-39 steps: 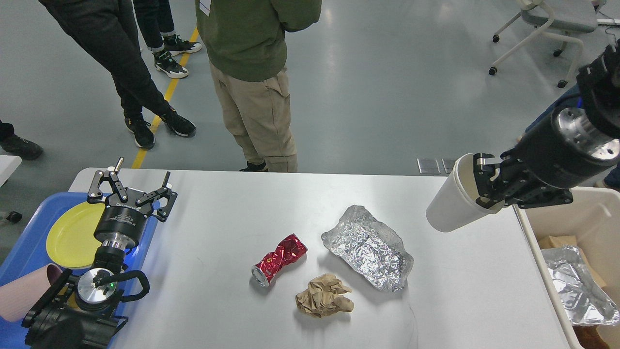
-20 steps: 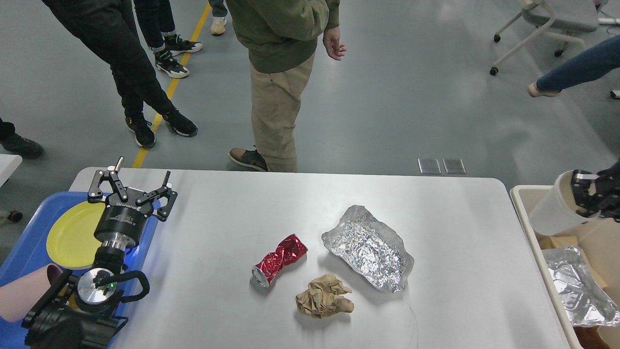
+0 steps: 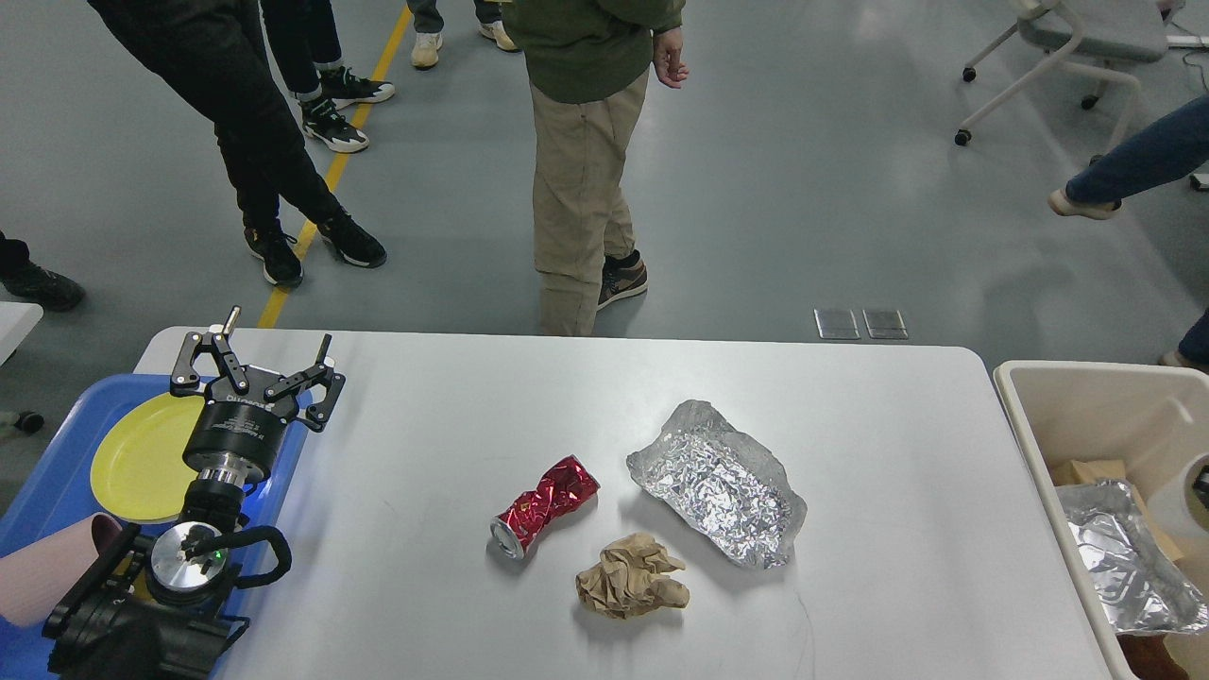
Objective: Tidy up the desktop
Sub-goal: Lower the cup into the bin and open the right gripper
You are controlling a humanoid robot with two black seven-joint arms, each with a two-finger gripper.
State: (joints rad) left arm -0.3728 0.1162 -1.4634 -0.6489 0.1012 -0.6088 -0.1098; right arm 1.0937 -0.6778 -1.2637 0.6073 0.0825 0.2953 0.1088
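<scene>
Gone from over the surface is the right arm with its white paper cup: a second ago it hung above the far right corner, half a second ago it was over the beige bin (image 3: pixel 1058 387), and now only a sliver of the white cup (image 3: pixel 1192 491) shows at the right edge of the bin, with a dark speck beside it that may be the right pincer, too little in view to say whether it grips or has let go. The rest of the desktop and the left arm match the earlier frames: the left pincer (image 3: pixel 272 364) hovers over the far left corner of the desktop (image 3: pixel 425 586), just beside the blue tray (image 3: pixel 57 472) with its yellow plate (image 3: pixel 137 453), its fingers spread wide and holding nothing. The desktop fills the near half of the view, and three pieces of litter lie near its middle: a crushed red can (image 3: pixel 545 504), a crumpled brown paper ball (image 3: pixel 631 587) just near of it, and a sheet of crumpled foil (image 3: pixel 720 482) to the right. The step in hand looks like dropping the cup in the bin; to do it well, the cup should be released low inside the walls, clear of the foil already there (image 3: pixel 1119 557), before the arm lifts out.
</scene>
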